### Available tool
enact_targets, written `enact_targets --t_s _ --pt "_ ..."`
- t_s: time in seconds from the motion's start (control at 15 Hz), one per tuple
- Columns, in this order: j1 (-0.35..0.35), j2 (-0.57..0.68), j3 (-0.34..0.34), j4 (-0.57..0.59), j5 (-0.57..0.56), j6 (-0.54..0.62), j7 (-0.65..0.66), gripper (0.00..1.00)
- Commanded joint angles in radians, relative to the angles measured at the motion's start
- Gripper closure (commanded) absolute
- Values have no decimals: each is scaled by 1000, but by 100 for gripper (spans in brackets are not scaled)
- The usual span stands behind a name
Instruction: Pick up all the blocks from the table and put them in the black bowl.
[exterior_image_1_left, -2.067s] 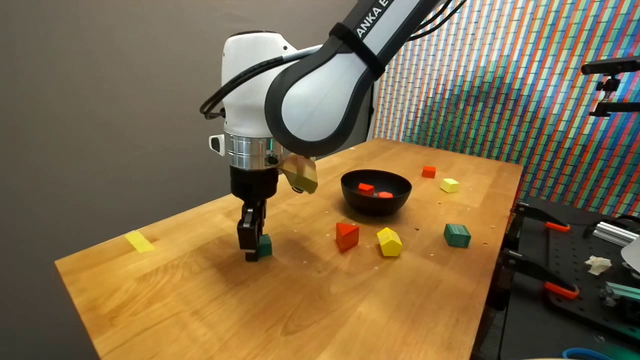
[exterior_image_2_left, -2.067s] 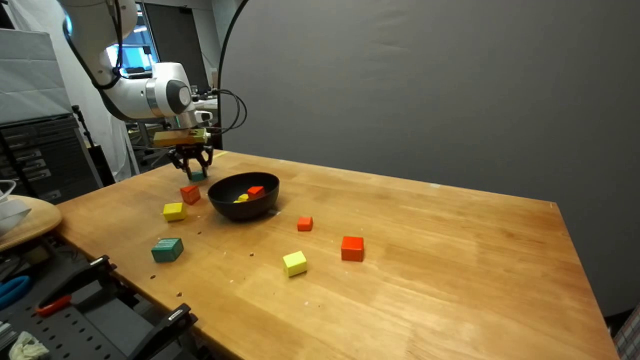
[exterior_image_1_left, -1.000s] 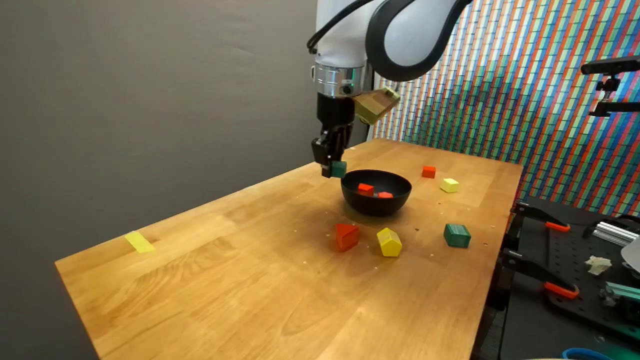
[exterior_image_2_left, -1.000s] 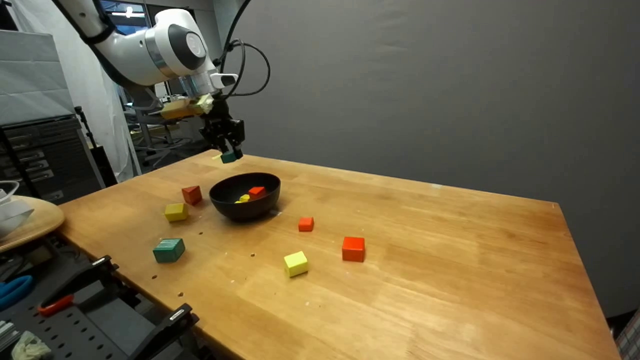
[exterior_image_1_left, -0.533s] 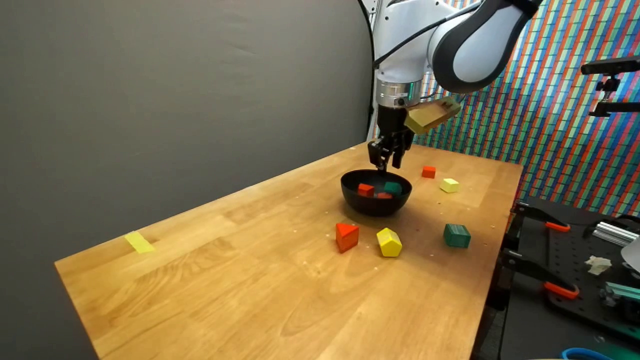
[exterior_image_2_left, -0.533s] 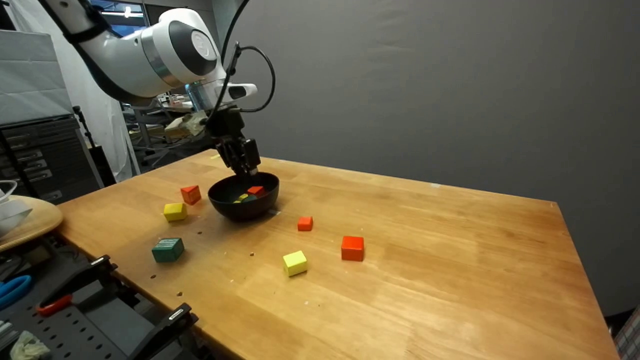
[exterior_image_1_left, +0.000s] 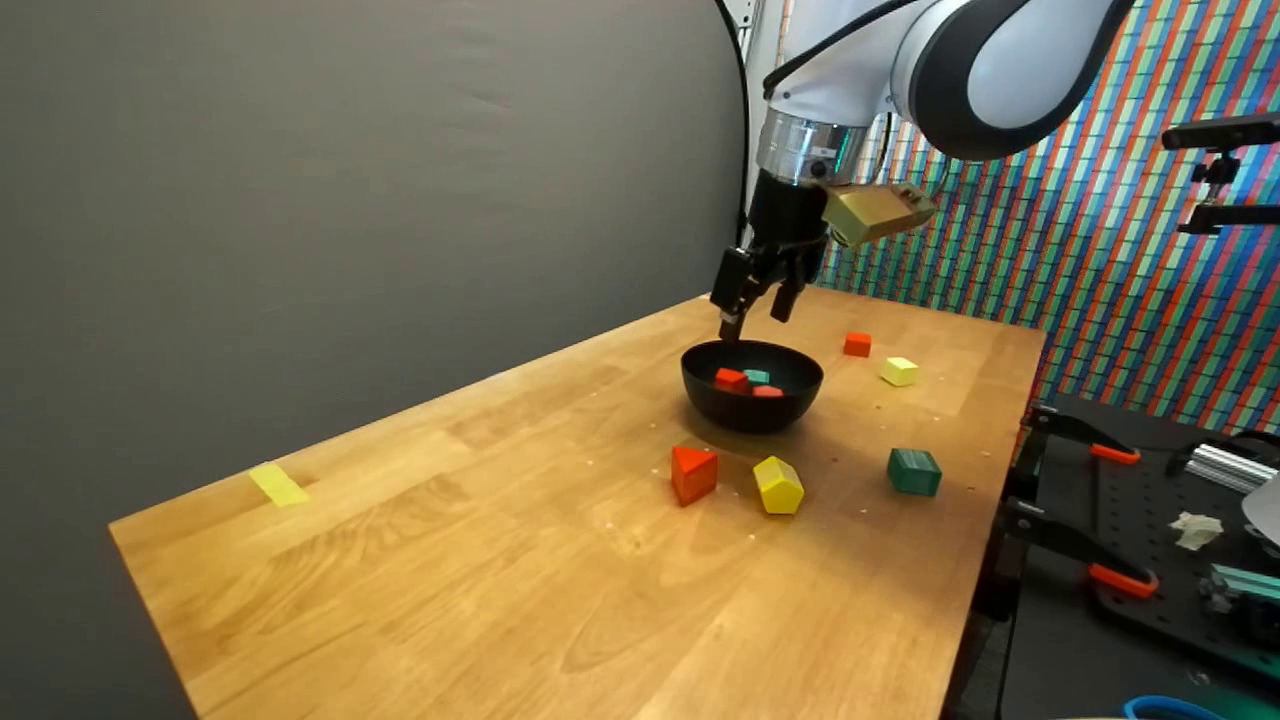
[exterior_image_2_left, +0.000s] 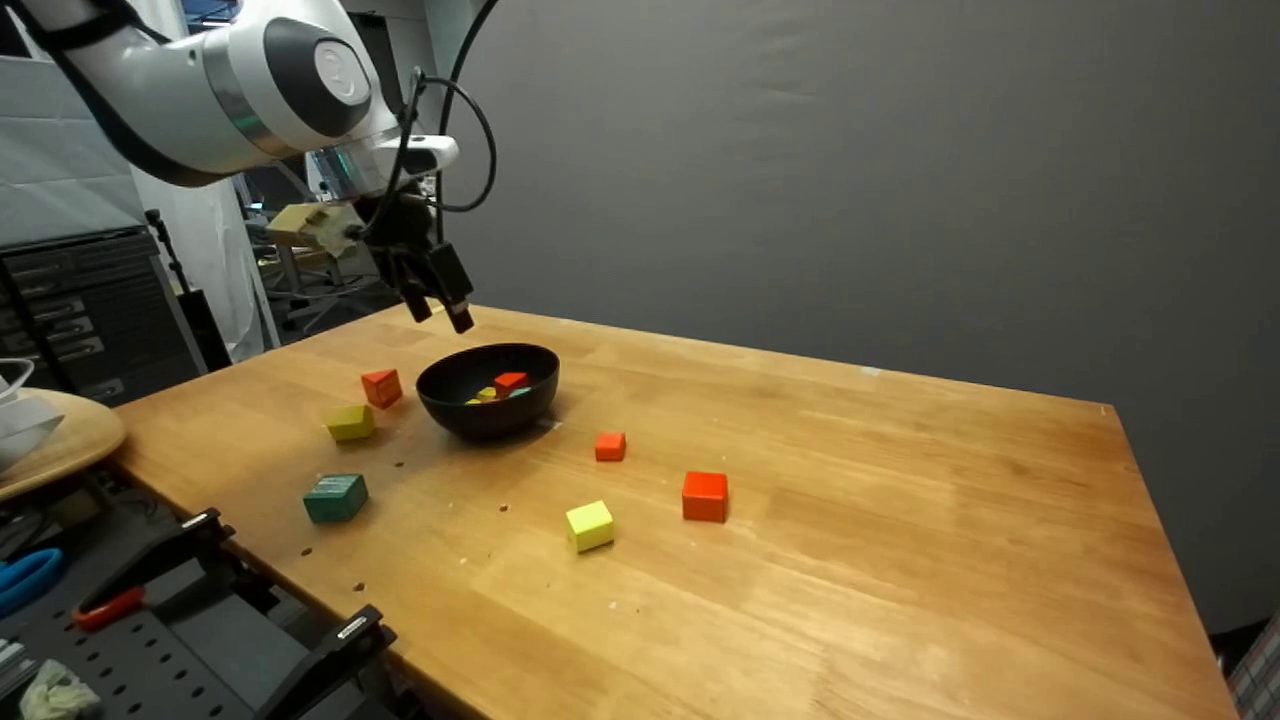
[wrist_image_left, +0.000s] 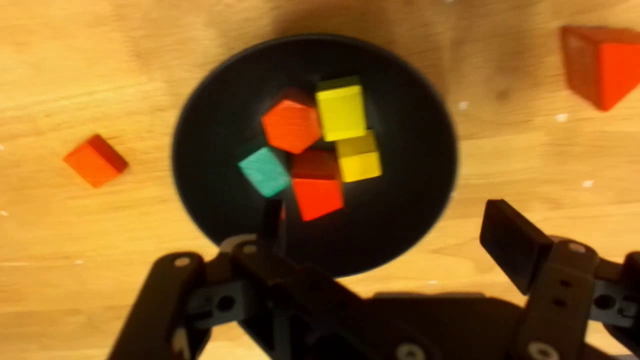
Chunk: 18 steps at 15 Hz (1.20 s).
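Above the far side of the black bowl (exterior_image_1_left: 752, 412) hangs my gripper (exterior_image_1_left: 757, 320), open and tilted, with nothing between its fingers. Inside the bowl, the wrist view shows a green block (wrist_image_left: 265, 171), an orange-red block (wrist_image_left: 291, 126), a red block (wrist_image_left: 318, 197) and two yellow blocks, a far one (wrist_image_left: 342, 112) and a near one (wrist_image_left: 361, 165). On the table (exterior_image_2_left: 900, 560) lie a red wedge (exterior_image_2_left: 381, 389), a yellow block (exterior_image_2_left: 350, 424), a larger green block (exterior_image_2_left: 336, 499), a small red block (exterior_image_2_left: 610, 447), a pale yellow block (exterior_image_2_left: 590, 526) and a red cube (exterior_image_2_left: 705, 497).
Yellow tape (exterior_image_1_left: 279, 484) is stuck near the table's corner. Black clamps (exterior_image_2_left: 335, 660) grip the table edge, beside a dark side bench (exterior_image_1_left: 1150, 640) with loose gear. A grey wall (exterior_image_2_left: 850, 200) runs along the far edge.
My gripper carried a green block from the table to the bowl and opened; the block now lies inside. Over the last half second the gripper has risen and tilted back.
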Motion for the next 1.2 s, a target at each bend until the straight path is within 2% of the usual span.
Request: enact_targets --t_s 0.0,0.13,0.2,0.33,0.67,1.13 --pt "3 16 159 31 230 13 -217 0" --pt "-4 94 249 95 411 19 -368 0" --pt "12 21 193 30 305 -2 -248 0" --pt "18 60 234 62 387 -1 -320 0" --pt "85 196 131 145 218 -62 -188 0" --pt "143 349 122 287 254 -89 -229 0"
